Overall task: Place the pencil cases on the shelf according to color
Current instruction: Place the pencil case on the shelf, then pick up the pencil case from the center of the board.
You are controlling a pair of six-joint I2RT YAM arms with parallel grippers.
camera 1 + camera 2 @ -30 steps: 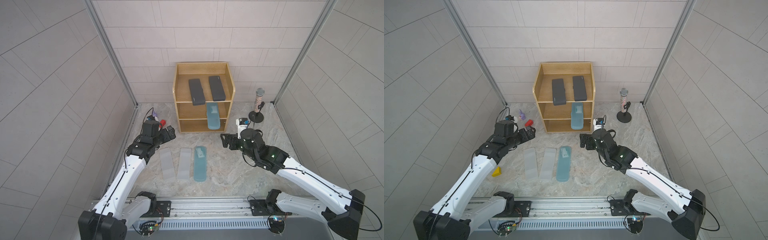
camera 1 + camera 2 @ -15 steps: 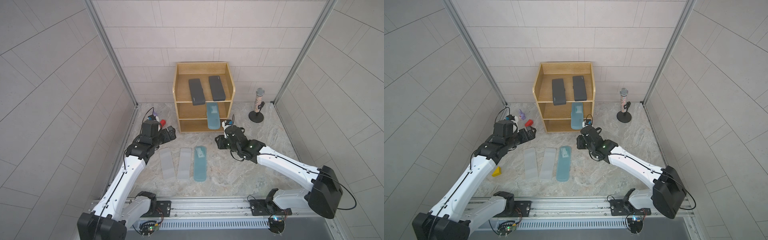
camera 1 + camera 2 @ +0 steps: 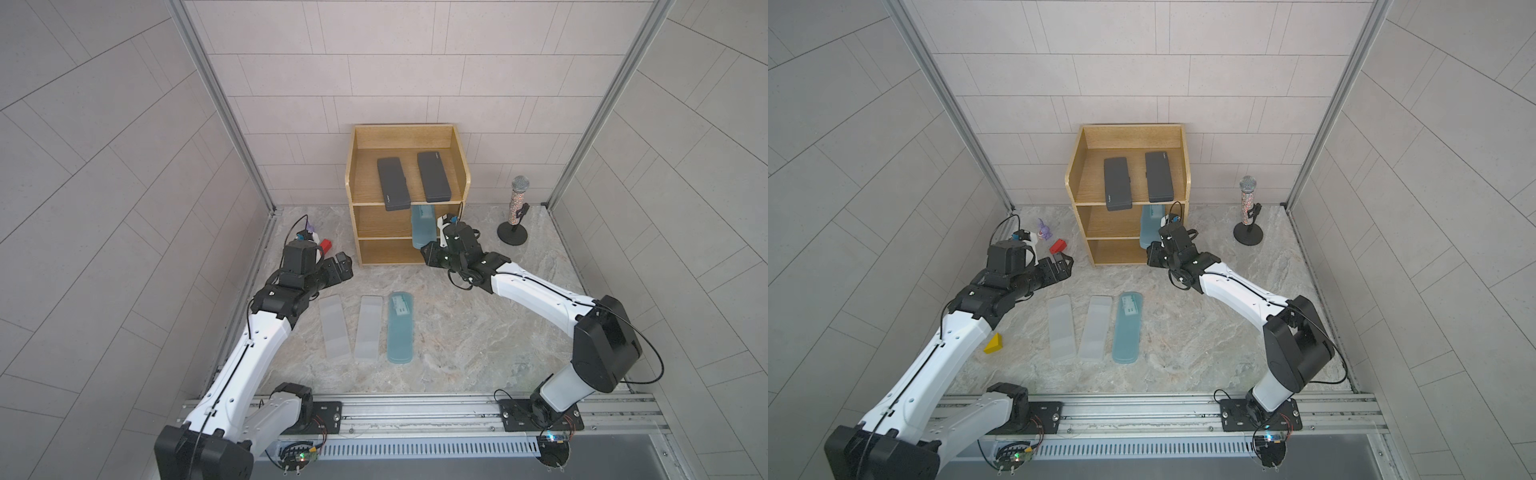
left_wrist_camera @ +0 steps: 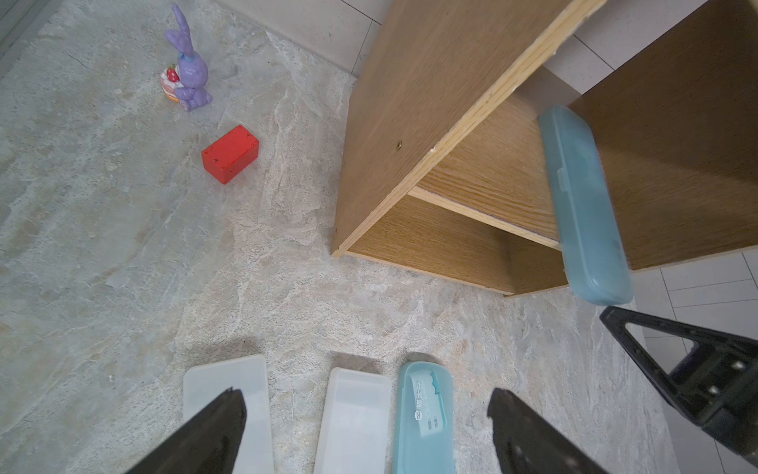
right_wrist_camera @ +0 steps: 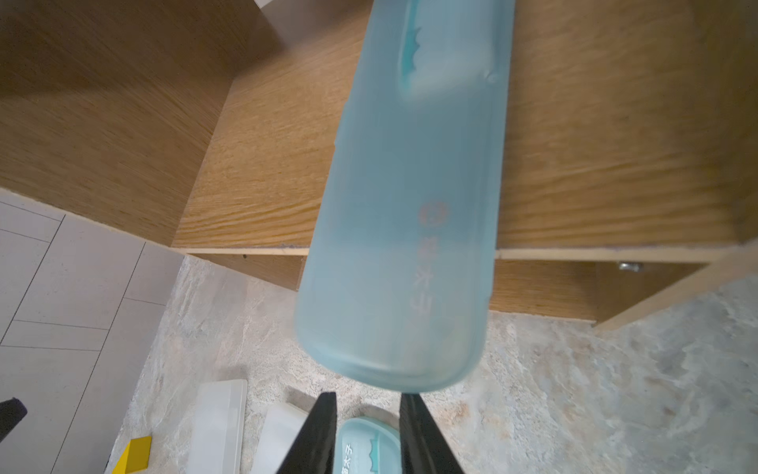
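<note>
Top views, marbled tabletop [image 3: 478, 340], tiled walls [image 3: 395, 62], shelf [image 3: 366, 174]

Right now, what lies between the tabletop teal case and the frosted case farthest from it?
The other frosted case, at an angle to the farthest one, as both top views show.

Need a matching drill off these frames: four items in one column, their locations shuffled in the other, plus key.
Items:
1. black pencil cases
2. frosted grey pencil cases
3. red block
4. microphone

Places:
A. table, right arm's side of the shelf
B. table, beside the teal pencil case lying there
C. shelf, top level
D. table, near the purple rabbit

Pairs: 1-C, 2-B, 3-D, 4-A
</note>
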